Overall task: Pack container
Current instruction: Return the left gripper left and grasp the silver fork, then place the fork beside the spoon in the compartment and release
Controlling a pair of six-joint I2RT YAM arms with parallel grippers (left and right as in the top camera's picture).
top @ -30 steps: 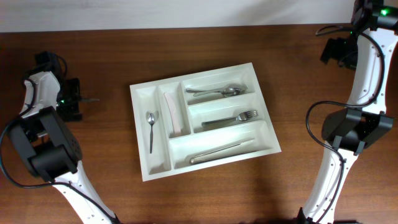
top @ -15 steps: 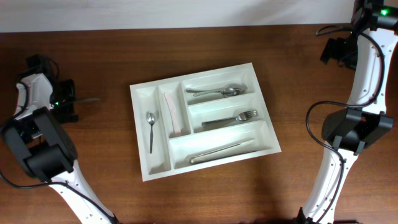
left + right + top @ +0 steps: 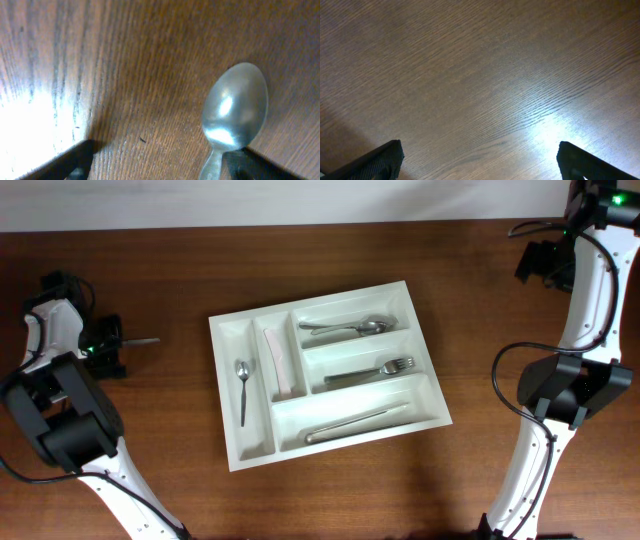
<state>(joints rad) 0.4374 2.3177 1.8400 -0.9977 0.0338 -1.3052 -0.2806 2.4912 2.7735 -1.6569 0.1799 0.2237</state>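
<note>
The white five-compartment container [image 3: 228, 330] lies mid-table. It holds a small spoon [image 3: 242, 385], a pale flat piece [image 3: 281, 364], two spoons [image 3: 345, 327], a fork [image 3: 375, 368] and a knife [image 3: 356, 423]. One more spoon [image 3: 142, 340] lies on the table left of the container. In the left wrist view its bowl [image 3: 235, 110] points up, with the neck beside the right finger. My left gripper [image 3: 113, 346] [image 3: 160, 162] is open around the spoon's neck. My right gripper [image 3: 532, 260] [image 3: 480, 157] is open and empty over bare wood at the far right.
The dark wooden table [image 3: 330, 490] runs to a white wall strip at the back. The left arm's base [image 3: 70, 430] and the right arm's base [image 3: 575, 390] stand at the two sides.
My left gripper has drawn back a little to the left, away from the container. The loose spoon has stayed on the table. The right arm has not moved.
</note>
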